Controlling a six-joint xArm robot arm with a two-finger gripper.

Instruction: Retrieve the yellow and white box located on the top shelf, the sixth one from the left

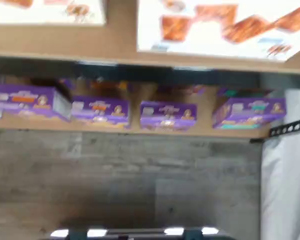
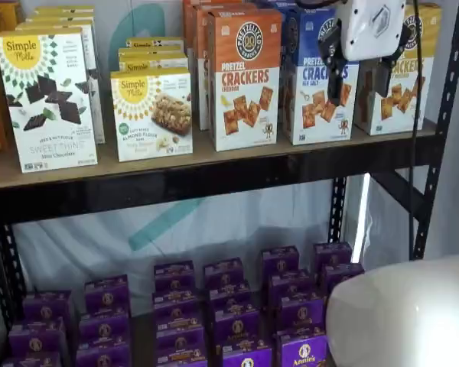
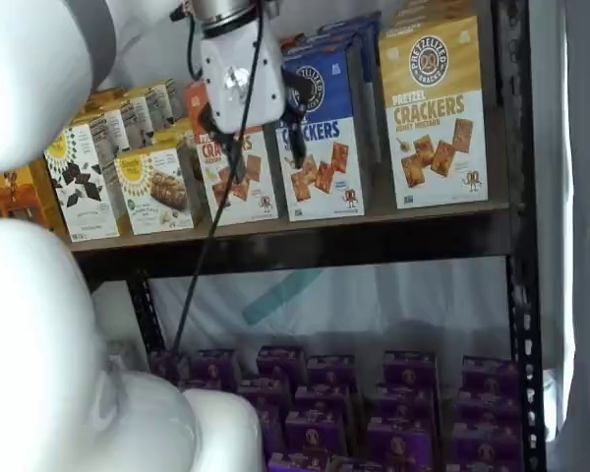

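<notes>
The yellow and white box [image 2: 405,92] stands at the right end of the top shelf [image 2: 214,172], upright, with its front facing out. It also shows in a shelf view [image 3: 435,113]. My gripper [image 2: 359,80] hangs in front of the shelf, open and empty, with its fingers straddling the gap between the blue box and the yellow and white box. In a shelf view the gripper [image 3: 259,147] appears before the orange and blue boxes. The wrist view shows a white box front with brown crackers [image 1: 225,27] above the shelf board [image 1: 120,47].
A blue cracker box [image 2: 310,115] and an orange cracker box [image 2: 245,76] stand left of the target. Simple Mills boxes [image 2: 50,99] stand further left. Several purple boxes [image 2: 222,306] fill the lower level. A black upright [image 2: 444,115] bounds the shelf's right end. My white arm [image 3: 39,344] fills one view's left side.
</notes>
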